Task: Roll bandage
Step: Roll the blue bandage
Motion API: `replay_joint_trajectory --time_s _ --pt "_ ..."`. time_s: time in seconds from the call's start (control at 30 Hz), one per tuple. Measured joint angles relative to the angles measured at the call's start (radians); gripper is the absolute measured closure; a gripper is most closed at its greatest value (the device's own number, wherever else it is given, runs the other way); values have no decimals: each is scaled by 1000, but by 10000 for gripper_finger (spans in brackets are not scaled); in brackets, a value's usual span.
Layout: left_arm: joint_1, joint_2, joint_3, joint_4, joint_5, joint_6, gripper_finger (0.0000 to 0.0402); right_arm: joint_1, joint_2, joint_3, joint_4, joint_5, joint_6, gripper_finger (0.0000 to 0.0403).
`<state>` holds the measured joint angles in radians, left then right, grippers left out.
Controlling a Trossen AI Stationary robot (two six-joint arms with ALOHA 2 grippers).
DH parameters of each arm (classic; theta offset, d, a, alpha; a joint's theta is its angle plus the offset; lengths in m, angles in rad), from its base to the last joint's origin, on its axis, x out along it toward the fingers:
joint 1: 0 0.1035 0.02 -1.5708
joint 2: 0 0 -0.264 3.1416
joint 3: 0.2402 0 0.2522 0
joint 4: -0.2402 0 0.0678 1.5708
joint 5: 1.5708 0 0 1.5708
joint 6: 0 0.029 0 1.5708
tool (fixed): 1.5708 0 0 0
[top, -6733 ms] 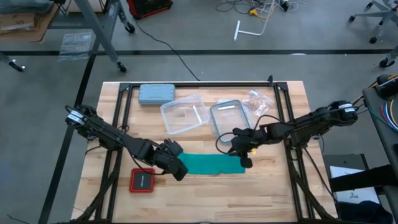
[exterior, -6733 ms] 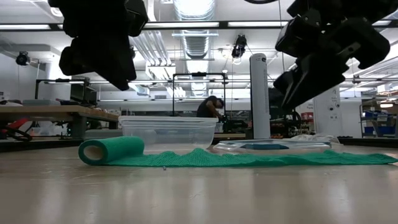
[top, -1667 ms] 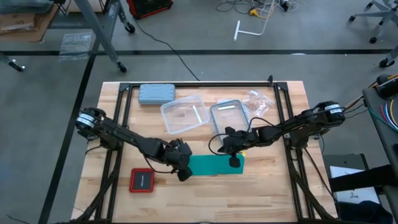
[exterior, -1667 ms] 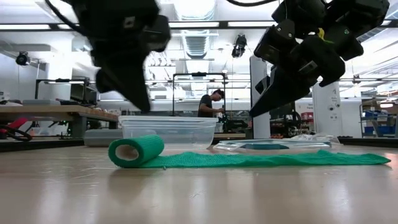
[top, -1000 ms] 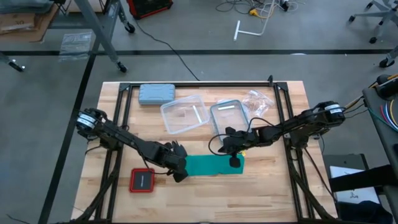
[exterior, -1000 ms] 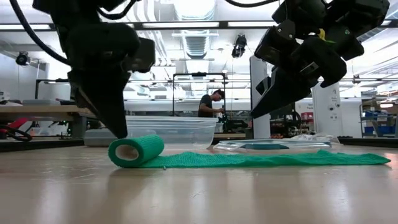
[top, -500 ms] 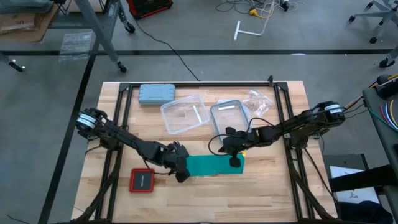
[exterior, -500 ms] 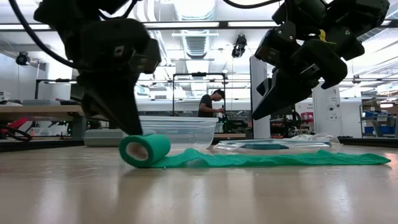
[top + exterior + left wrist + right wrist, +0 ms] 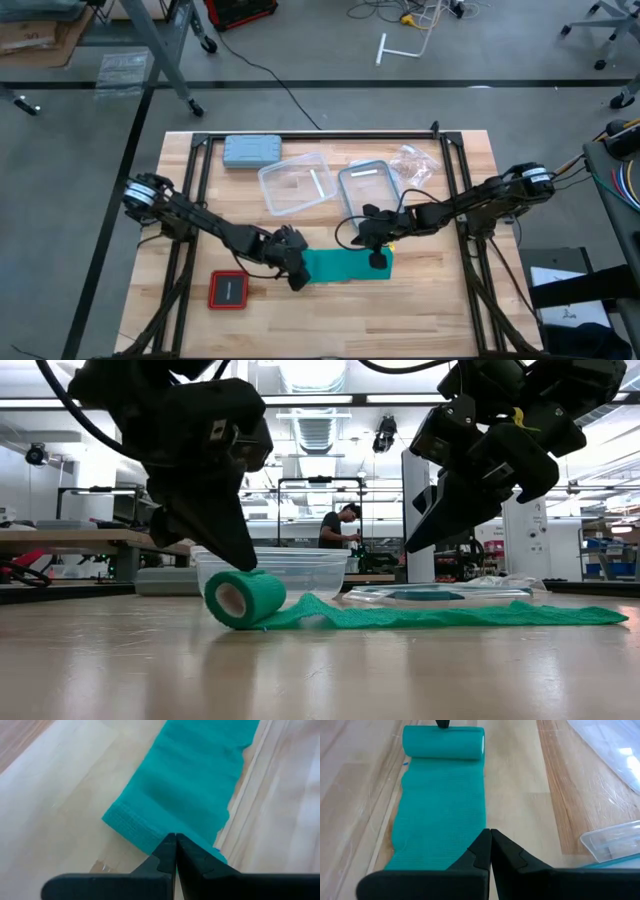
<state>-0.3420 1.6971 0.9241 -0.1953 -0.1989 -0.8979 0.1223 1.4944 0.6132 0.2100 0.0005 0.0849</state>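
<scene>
On bandage (image 9: 420, 614) roll, left pincer (image 9: 240, 560)

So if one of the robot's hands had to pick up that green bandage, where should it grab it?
Probably the rolled end of the bandage, not the flat tail. The roll lies on its side as a short, firm-looking cylinder, so a hand could come down from above and pinch its curved sides. The tail lies flat on the table, leaving little to get under. The left hand is already at the roll.
</scene>
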Motion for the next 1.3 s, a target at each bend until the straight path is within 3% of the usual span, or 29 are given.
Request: replay_joint_trajectory --time_s 0.27,0.53,1.0,1.3 --pt "1 -31 37 -24 8 49 401 26 1 1 68 -1 -18 401" --pt "-15 -33 76 -276 68 39 401 25 16 20 71 0 -16 401" --pt "-25 93 48 -137 78 45 401 24 127 89 -49 0 -18 401" --pt "-19 68 48 -71 51 67 400 24 130 95 -54 -4 -22 401"
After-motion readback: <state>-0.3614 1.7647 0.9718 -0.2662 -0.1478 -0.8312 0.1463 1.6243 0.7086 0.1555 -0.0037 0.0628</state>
